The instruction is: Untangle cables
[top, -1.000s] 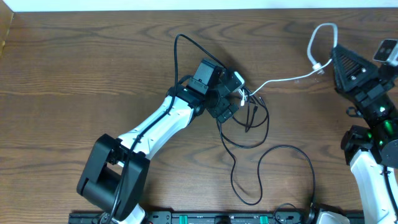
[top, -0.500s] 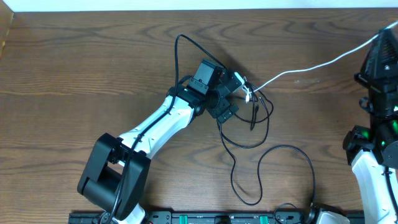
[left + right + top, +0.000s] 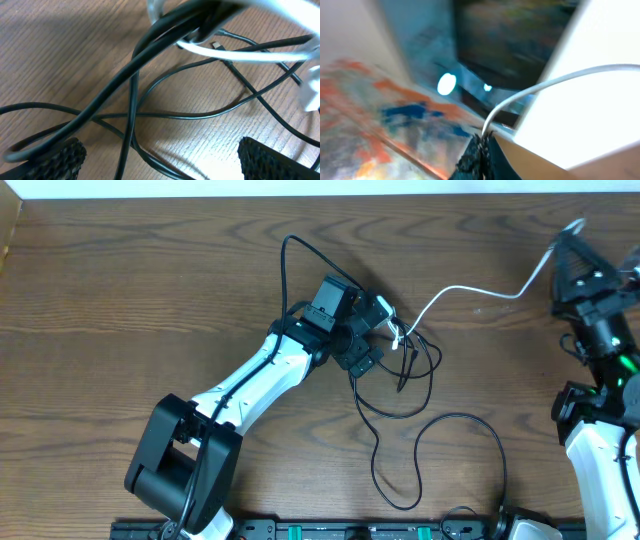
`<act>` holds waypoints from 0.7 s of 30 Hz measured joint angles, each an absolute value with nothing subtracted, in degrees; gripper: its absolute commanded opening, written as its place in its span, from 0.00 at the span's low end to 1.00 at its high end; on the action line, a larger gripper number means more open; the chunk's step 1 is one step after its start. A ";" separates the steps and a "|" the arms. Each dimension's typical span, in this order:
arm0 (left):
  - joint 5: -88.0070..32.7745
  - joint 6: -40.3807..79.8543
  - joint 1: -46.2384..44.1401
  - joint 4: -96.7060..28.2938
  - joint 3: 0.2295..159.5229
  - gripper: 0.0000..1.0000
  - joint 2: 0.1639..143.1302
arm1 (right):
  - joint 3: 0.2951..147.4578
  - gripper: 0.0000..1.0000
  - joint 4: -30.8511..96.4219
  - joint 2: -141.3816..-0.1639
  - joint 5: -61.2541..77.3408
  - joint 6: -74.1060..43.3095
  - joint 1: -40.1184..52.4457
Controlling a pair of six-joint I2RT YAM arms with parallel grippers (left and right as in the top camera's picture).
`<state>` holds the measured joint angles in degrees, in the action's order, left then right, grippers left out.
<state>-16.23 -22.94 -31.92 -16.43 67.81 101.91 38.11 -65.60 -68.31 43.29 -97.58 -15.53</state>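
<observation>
The right gripper (image 3: pixel 572 235) has swung back in from the far right edge and now sits a bit further up the table (image 3: pixel 150 280) than it did a second ago; the white cable (image 3: pixel 470 292), which was pulled nearly straight half a second back, now has a soft bend in it again; the left arm hasn't budged at all and the black cables (image 3: pixel 462 416) have only shifted a little by the knot; right fingers are pinched together on the white cable near its far end, you can see it poking out from between the tips in the right wrist view; the left gripper (image 3: pixel 372 332) hangs right over the knot with its fingers wide apart, holding nothing, black strands and the white one crossing on the wood between the pads (image 3: pixel 60 155); my take is the step is pulling the white one free of the black tangle; I'd say pull slow and low, away from the knot, and get the left fingers to pin the black loops down first, otherwise the whole bundle probably just drags along.
</observation>
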 measured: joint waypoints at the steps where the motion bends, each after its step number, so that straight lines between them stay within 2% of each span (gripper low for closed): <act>1: -16.21 -22.94 -31.92 -16.43 67.81 0.98 101.91 | 38.09 0.01 -62.41 -68.29 45.15 -95.77 -15.53; 10: -16.19 -22.94 -31.92 -16.23 67.81 0.98 101.91 | 38.13 0.01 -40.86 -68.34 55.44 -80.60 -15.53; 21: -16.21 -21.65 -31.92 -14.17 67.81 0.98 101.91 | 38.13 0.01 -28.91 -68.34 60.73 -67.16 -15.53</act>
